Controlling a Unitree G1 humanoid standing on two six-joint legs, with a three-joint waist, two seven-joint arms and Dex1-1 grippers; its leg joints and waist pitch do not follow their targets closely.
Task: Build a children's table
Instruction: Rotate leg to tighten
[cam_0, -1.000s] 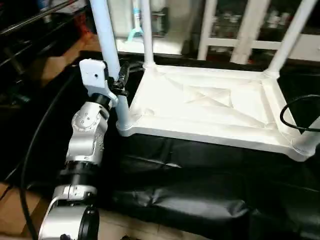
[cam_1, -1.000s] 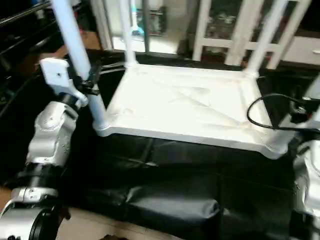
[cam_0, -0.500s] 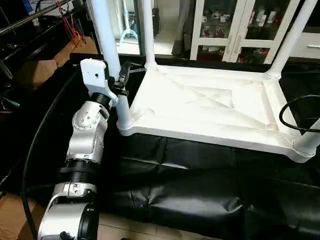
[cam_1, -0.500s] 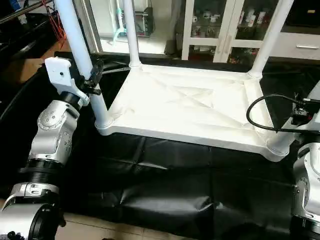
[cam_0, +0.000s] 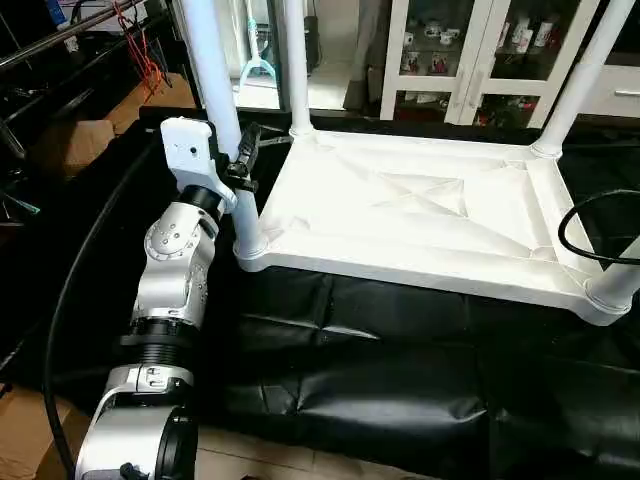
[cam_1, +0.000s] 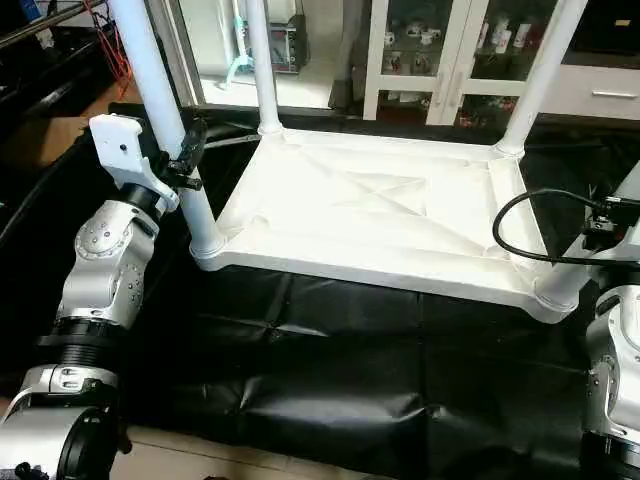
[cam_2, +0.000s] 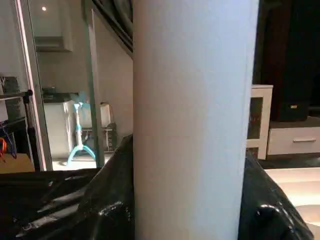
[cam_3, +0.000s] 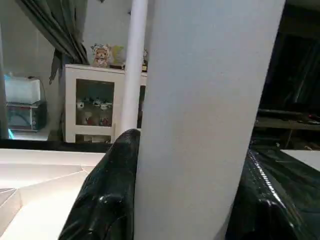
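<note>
The children's table lies upside down on a black cloth, its white tabletop (cam_0: 420, 215) showing the X-ribbed underside. White legs stand upright in the corner sockets: the near-left leg (cam_0: 215, 90), two far legs (cam_0: 297, 60) (cam_0: 580, 80), and the near-right leg (cam_1: 570, 285) at the picture's edge. My left gripper (cam_0: 240, 165) is shut on the near-left leg a little above its socket; in the left wrist view black fingers (cam_2: 112, 200) flank the leg (cam_2: 192, 120). In the right wrist view my right gripper (cam_3: 192, 165) clasps the near-right leg (cam_3: 200, 100) between black fingers (cam_3: 107, 190).
The black cloth (cam_0: 400, 380) covers the work surface to its front edge. A black cable (cam_0: 585, 225) loops over the tabletop's right side. A white glass cabinet (cam_0: 450, 50) stands behind. A cardboard box (cam_0: 60, 140) and dark racks sit at the left.
</note>
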